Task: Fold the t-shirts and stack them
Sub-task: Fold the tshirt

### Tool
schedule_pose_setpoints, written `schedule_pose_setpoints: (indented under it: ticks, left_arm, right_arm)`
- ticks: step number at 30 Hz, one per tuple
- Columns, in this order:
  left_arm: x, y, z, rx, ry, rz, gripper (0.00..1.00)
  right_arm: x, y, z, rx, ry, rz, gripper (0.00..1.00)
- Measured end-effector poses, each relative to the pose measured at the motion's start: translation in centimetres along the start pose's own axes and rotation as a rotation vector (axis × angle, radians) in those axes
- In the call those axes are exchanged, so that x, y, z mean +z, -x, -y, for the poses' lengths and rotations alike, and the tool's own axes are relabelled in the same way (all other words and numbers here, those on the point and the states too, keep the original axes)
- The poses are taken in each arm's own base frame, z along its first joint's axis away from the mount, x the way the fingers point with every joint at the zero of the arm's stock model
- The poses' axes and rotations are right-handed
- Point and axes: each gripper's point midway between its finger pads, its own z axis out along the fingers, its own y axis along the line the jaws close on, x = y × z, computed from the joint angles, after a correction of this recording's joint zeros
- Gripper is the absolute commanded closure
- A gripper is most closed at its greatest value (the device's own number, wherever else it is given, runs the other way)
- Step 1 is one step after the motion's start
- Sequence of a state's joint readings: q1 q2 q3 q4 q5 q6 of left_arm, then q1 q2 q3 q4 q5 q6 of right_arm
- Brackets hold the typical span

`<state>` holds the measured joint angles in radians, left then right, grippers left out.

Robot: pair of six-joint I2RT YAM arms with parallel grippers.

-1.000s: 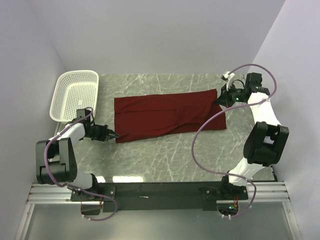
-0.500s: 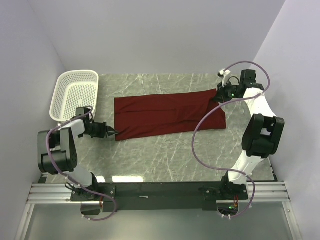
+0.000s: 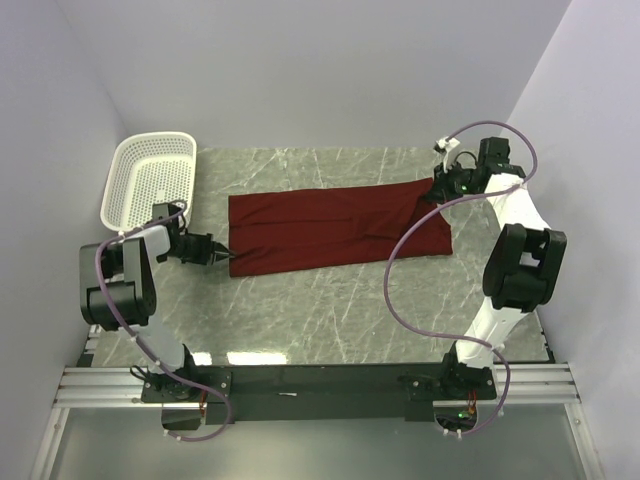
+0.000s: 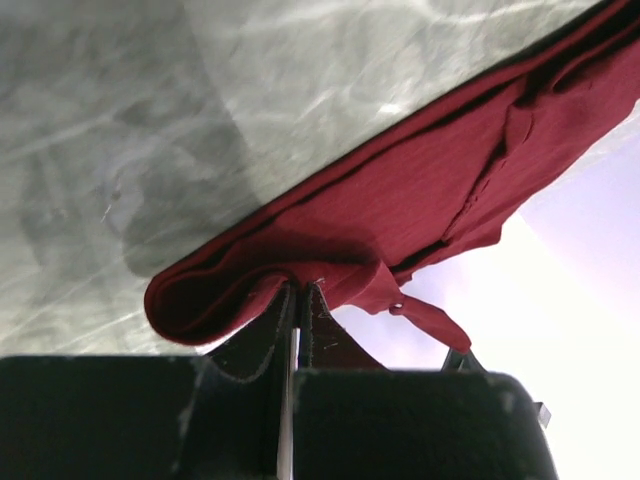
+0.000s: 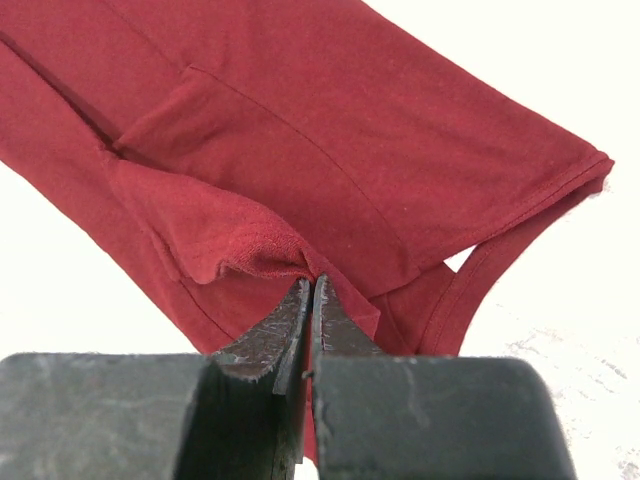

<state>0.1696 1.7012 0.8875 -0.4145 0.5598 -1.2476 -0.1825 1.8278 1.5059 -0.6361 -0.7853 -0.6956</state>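
Overhead, the maroon t-shirt (image 3: 335, 232) lies as a long band across the marble table (image 3: 330, 320). The left gripper (image 3: 222, 251) is at its left end and the right gripper (image 3: 437, 190) at its far-right corner.

Left wrist: jaws clamped on a lifted fold of cloth (image 4: 420, 190).

Right wrist: jaws pinched on a bunched edge (image 5: 330, 130).

Folding appears midway; next, the cloth likely must be let go, with both grips opened.

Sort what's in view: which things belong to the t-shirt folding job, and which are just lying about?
Part of the job:
maroon t-shirt, folded into a long strip
left jaws, shut on its left end
right jaws, on its right end

Lying about:
white perforated basket, at far left
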Motion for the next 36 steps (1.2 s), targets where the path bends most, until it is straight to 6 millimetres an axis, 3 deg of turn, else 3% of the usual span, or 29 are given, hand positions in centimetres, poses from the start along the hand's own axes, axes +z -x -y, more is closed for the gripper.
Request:
schedule_pose_setpoints:
  ticks: [8,27,36]
  left_arm:
    - [0.6,1.0,1.0,0.045,0.008,0.005,1.0]
    - [0.9,1.2,0.6,0.068,0.022,0.008,1.0]
    - [1.0,1.3,0.6,0.072,0.023,0.008,1.0]
  right_arm:
    - [0.2,-0.3,0.3,0.013,-0.012,-0.012,1.0]
    - [1.0,1.3,0.9,0.015,-0.048,-0.007,1.0]
    - [2.7,1.5,1.8,0.019,-0.057,-0.029,1.0]
